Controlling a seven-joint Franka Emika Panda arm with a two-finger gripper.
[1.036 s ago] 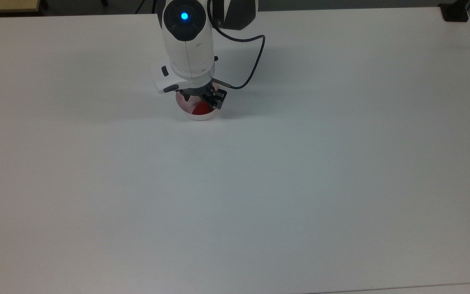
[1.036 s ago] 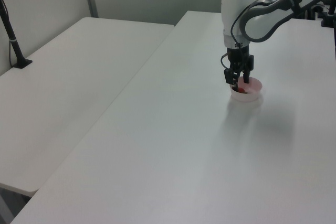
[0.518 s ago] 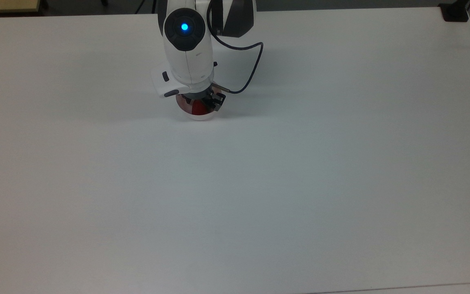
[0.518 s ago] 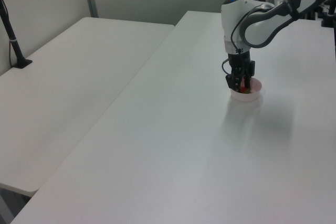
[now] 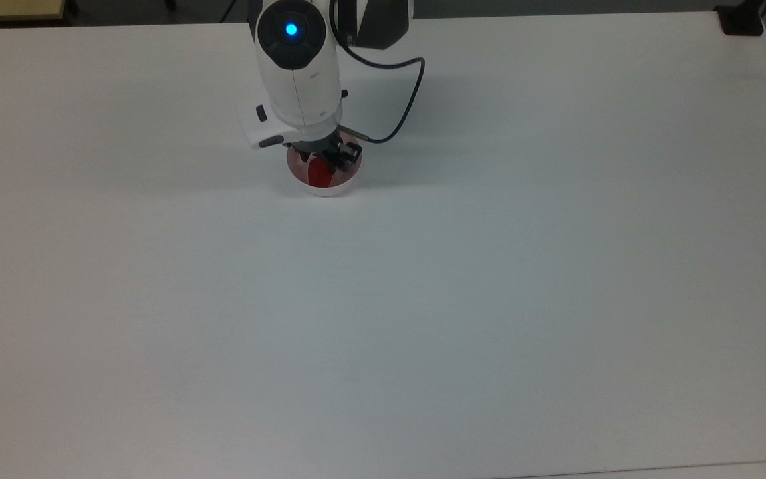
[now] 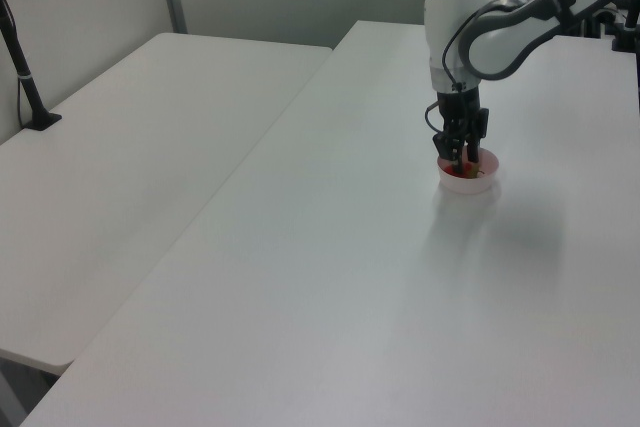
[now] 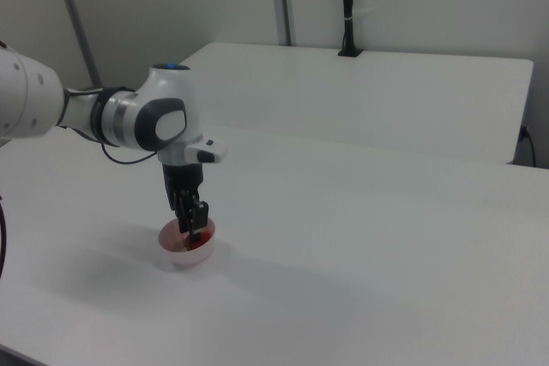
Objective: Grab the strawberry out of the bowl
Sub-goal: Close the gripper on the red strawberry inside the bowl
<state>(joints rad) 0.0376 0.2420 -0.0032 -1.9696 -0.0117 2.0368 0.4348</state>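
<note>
Red against pale pink, the strawberry (image 5: 320, 172) lay in the bowl (image 5: 324, 189) on my white counter (image 5: 423, 299). My hand (image 5: 321, 161) reached down into the bowl, fingers part open around the strawberry.

bowl (image 5: 323, 186): on table (image 5: 489, 299), toward the top view's upper left | strawberry (image 5: 320, 173): inside bowl | gripper (image 5: 320, 159): directly above bowl, fingers reaching down into it on either side of strawberry | second table (image 6: 130, 167): beside bowl's table, on the left view's left
</note>
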